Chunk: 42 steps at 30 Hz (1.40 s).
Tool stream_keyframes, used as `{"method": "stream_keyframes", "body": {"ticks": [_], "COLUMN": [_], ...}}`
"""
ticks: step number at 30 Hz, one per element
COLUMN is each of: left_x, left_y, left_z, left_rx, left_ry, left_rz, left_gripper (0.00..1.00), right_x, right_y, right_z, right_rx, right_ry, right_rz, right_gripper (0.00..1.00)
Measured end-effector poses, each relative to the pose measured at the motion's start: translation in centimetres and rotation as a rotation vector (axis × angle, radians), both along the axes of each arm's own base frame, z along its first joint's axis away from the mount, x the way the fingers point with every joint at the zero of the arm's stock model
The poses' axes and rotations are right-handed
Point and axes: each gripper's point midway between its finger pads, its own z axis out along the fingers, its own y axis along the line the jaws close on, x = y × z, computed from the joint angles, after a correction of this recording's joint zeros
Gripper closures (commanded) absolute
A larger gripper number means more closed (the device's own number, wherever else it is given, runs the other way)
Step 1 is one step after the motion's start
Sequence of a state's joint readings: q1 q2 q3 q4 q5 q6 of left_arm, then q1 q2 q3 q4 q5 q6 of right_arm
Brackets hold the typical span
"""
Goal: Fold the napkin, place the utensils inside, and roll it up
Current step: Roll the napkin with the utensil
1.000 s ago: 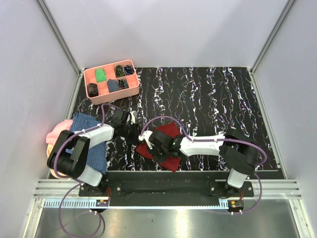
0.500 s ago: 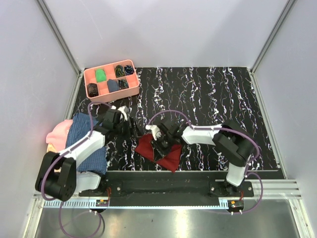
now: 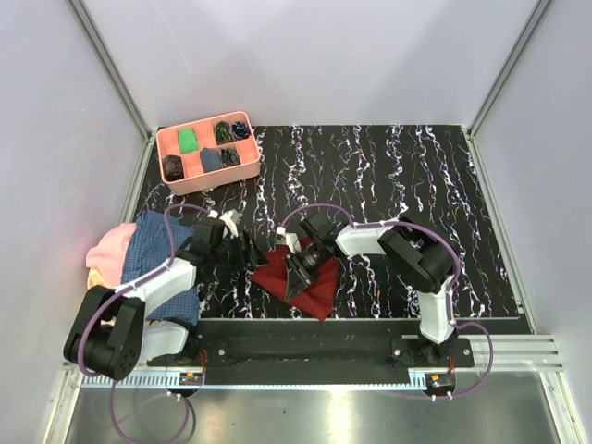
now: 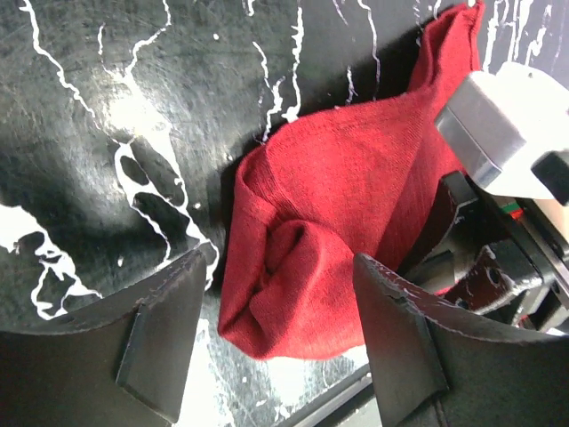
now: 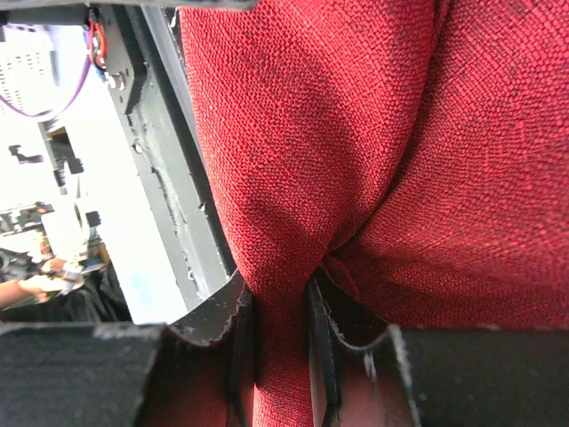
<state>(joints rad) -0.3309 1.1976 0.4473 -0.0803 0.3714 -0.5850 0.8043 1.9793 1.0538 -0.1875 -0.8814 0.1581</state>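
Observation:
The dark red napkin [image 3: 319, 282] lies bunched on the black marbled table near the front edge. My right gripper [image 3: 298, 275] is shut on a raised fold of it; in the right wrist view [image 5: 283, 311] the red cloth [image 5: 356, 133] is pinched between the jaws. My left gripper [image 3: 248, 252] is open just left of the napkin. In the left wrist view its gripper [image 4: 277, 276] frames the napkin's rolled corner [image 4: 302, 258] without touching it. No utensils show on the table.
A pink compartment tray [image 3: 205, 172] with small items stands at the back left. A blue checked cloth [image 3: 162, 268] and a pink cloth [image 3: 106, 248] lie at the left edge. The table's metal front rail [image 3: 305, 326] runs just below the napkin.
My right gripper has stayed on the napkin's near-left part while its arm swung left, and the cloth bunched up. My left gripper has stayed just left of the napkin's corner.

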Motion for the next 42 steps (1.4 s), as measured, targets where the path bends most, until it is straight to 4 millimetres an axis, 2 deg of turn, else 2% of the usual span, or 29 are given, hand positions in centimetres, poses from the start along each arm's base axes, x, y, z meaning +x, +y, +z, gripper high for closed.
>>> {"method": "stream_keyframes", "body": {"ticks": [7,10,15,21,22,24,26,27,28,31,34,36,40,42], "left_x": [0.2,0.6,0.6,0.0,0.0,-0.1,-0.1,-0.1,-0.1,-0.2,-0.2,-0.1,0.2,0.3], "left_y": [-0.2,-0.5,-0.9,-1.3,-1.4,-1.5,-1.6,-1.6,-1.6,-1.5,-1.6,-1.6,-1.8,-1.8], "left_z": [-1.2,-1.2,-1.4,-1.5,-1.5,-1.5,-1.5,-1.5,-1.5,-1.7,-1.9,-2.0,-2.0,-2.1], "left_rx": [0.003,-0.012,-0.032,-0.064,-0.069,-0.078,-0.083,-0.085,-0.084,-0.073,-0.053,-0.044,-0.029,-0.022], "left_ry": [0.045,0.043,0.054,0.072,0.074,0.073,0.069,0.067,0.069,0.094,0.137,0.163,0.209,0.234], "left_rz": [0.010,0.007,0.009,-0.012,-0.012,-0.017,-0.023,-0.024,-0.025,-0.024,-0.028,-0.035,-0.049,-0.057], "left_gripper": [0.31,0.36,0.61,0.84,0.92,1.00,1.00,1.00,1.00,1.00,1.00,1.00,1.00,1.00], "right_x": [0.1,0.1,0.1,0.2,0.3,0.4,0.6,0.7,0.7,0.9,1.8,3.2,6.3,6.7], "right_y": [-0.2,-0.2,-0.3,-0.4,-0.4,-0.4,-0.5,-0.5,-0.5,-0.7,-0.8,-0.8,-1.1,-1.2], "right_z": [0.0,0.0,-0.1,0.0,0.0,0.0,0.1,0.1,0.1,0.6,1.7,2.6,5.2,6.8], "right_rx": [0.026,0.038,0.061,0.091,0.094,0.099,0.100,0.099,0.098,0.080,0.052,0.032,-0.005,-0.018], "right_ry": [0.059,0.083,0.136,0.209,0.217,0.236,0.247,0.248,0.248,0.271,0.200,0.098,-0.169,-0.329], "right_rz": [0.005,0.010,0.020,0.031,0.031,0.031,0.027,0.025,0.023,0.001,-0.035,-0.076,-0.162,-0.181], "right_gripper": [0.84,0.84,0.84,0.84,0.83,0.79,0.72,0.66,0.54,0.39,0.34,0.31,0.29,0.28]}}
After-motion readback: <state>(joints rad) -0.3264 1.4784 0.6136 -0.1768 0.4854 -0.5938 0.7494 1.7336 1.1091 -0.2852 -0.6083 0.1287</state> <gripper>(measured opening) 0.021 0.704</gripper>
